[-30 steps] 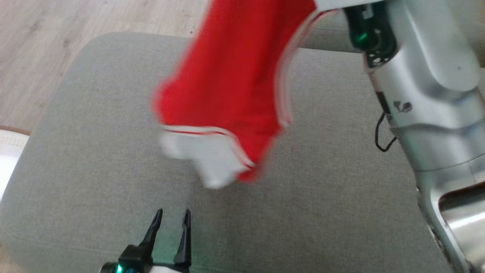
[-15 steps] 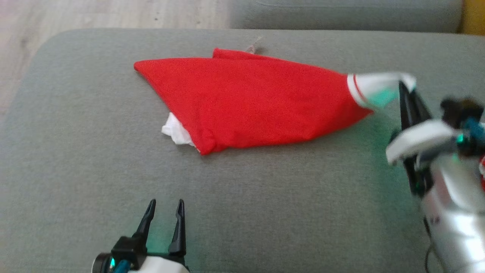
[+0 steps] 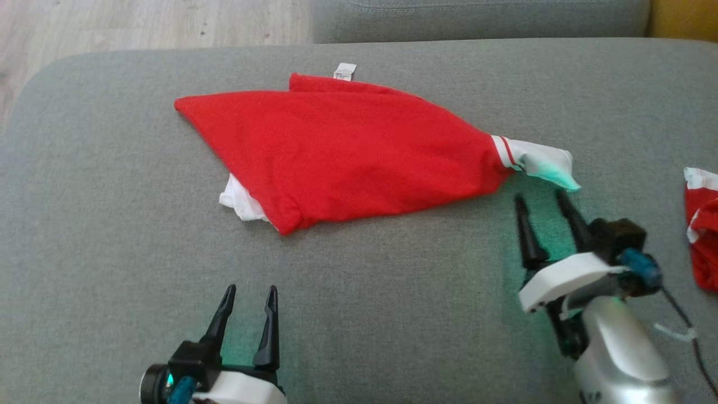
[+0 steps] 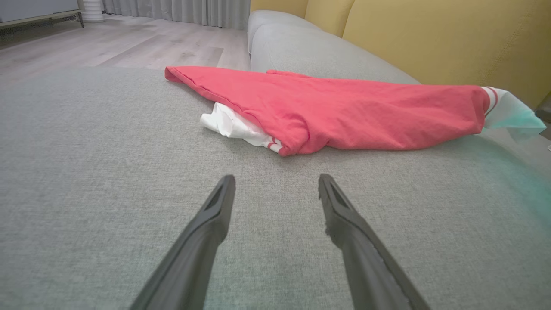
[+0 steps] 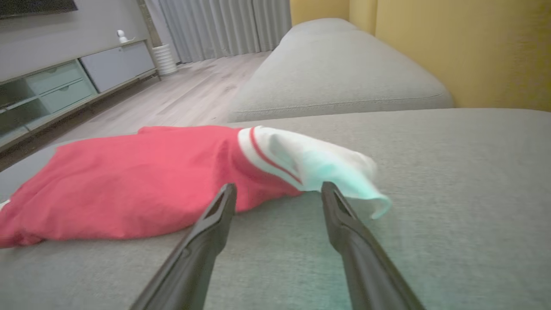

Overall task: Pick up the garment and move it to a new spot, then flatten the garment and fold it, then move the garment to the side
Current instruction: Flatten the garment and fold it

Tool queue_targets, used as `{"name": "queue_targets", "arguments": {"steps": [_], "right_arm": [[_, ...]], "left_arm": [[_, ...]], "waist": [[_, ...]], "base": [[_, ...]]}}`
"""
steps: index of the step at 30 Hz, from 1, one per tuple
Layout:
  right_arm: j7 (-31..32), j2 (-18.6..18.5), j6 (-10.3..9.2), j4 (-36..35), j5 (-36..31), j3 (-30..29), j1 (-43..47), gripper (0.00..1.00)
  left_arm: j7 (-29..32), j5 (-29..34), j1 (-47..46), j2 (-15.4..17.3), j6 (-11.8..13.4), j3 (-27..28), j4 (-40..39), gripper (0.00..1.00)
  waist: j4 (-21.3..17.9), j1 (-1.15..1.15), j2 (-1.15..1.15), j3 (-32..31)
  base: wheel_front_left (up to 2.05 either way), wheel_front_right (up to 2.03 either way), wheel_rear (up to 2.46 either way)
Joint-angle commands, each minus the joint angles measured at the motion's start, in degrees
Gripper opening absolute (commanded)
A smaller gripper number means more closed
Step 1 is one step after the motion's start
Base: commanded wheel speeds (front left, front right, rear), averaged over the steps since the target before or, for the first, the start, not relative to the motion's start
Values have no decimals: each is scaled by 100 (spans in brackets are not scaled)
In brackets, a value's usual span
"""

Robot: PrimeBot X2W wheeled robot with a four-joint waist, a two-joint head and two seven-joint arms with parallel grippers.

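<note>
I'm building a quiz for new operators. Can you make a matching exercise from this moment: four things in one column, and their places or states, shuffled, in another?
Things
1. left tool
2. right tool
3. white label
4. second red cloth

Places or states
A. at the head view's right edge
B. open, tips near the pale sleeve end of the garment
C. open, over bare cushion, apart from the garment
D. at the garment's far edge

Pairs: 1-C, 2-B, 3-D, 4-A

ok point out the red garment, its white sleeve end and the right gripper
red garment (image 3: 348, 151), head view, middle of the red body
white sleeve end (image 3: 541, 163), head view, on the pale cuff fabric
right gripper (image 3: 539, 196), head view, midway between its open fingertips
</note>
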Motion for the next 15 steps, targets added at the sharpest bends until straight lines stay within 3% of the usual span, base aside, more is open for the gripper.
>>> {"name": "queue_targets", "arguments": {"steps": [1, 15], "right_arm": [[-38, 101, 19, -248, -18, 245, -49, 100], [-38, 231, 19, 109, 660, 2069, -495, 100]], "left_arm": [[-29, -14, -173, 1, 13, 120, -149, 100], [-29, -135, -301, 0, 65, -142, -257, 100]], "waist": [[36, 0, 0, 8], [896, 0, 0, 328]], "base": [[0, 0, 0], [0, 0, 0]]}}
